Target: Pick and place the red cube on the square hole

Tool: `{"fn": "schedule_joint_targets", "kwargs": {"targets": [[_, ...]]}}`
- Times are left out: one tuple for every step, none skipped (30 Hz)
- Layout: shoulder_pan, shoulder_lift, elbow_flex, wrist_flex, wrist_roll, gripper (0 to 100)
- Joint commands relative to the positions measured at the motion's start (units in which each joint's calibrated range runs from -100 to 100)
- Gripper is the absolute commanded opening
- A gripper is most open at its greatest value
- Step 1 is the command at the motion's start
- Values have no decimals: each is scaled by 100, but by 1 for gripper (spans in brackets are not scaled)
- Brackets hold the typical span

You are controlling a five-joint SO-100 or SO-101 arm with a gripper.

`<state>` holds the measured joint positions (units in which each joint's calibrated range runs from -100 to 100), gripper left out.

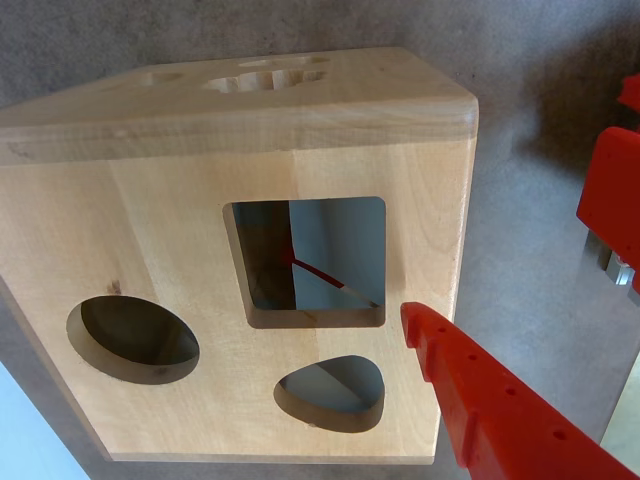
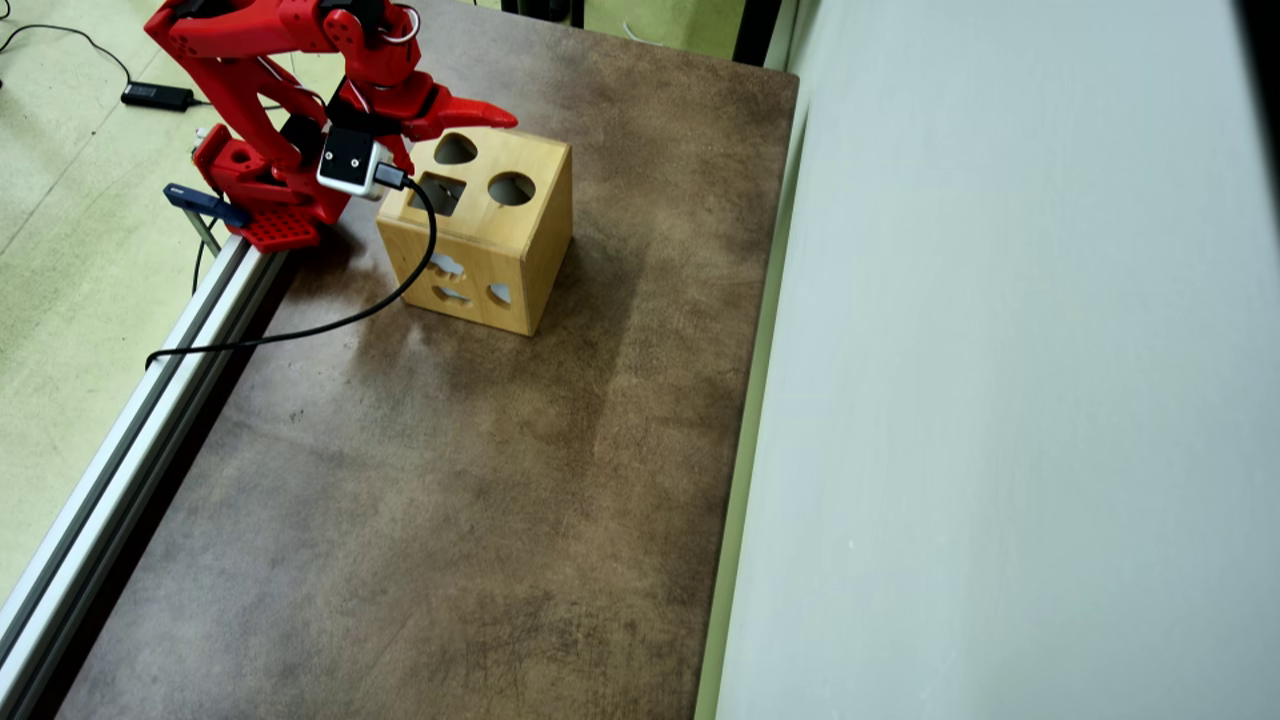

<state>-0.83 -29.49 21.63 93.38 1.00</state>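
The light wooden box stands on the brown table, also seen in the overhead view. Its top face has the square hole, a round hole and a rounded heart-like hole. A thin red streak shows inside the square hole; I cannot tell whether it is the red cube, which shows nowhere else. My gripper hovers over the box's top edge beside the square hole. The gripper is wide open and holds nothing.
The red arm base stands right beside the box, at the table's edge with an aluminium rail. A black cable loops onto the table. A pale wall borders the table on the right. Red arm parts show at the wrist view's right edge.
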Motion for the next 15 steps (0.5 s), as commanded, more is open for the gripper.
{"fn": "schedule_joint_targets", "kwargs": {"targets": [[31, -112, -132, 115, -15, 87], [31, -112, -168, 220, -10, 87], [31, -112, -204, 332, 0, 87], [31, -112, -213, 421, 5, 87], [31, -121, -213, 429, 24, 87], [31, -155, -195, 437, 29, 87], [31, -231, -186, 437, 29, 87], [31, -325, -177, 437, 29, 87], [31, -435, -177, 437, 20, 87], [31, -546, -177, 437, 15, 87], [31, -647, -168, 437, 10, 87], [31, -724, -168, 437, 10, 87], [31, -775, -168, 437, 5, 87], [31, -809, -168, 437, 5, 87], [31, -809, -168, 445, 5, 87]]}}
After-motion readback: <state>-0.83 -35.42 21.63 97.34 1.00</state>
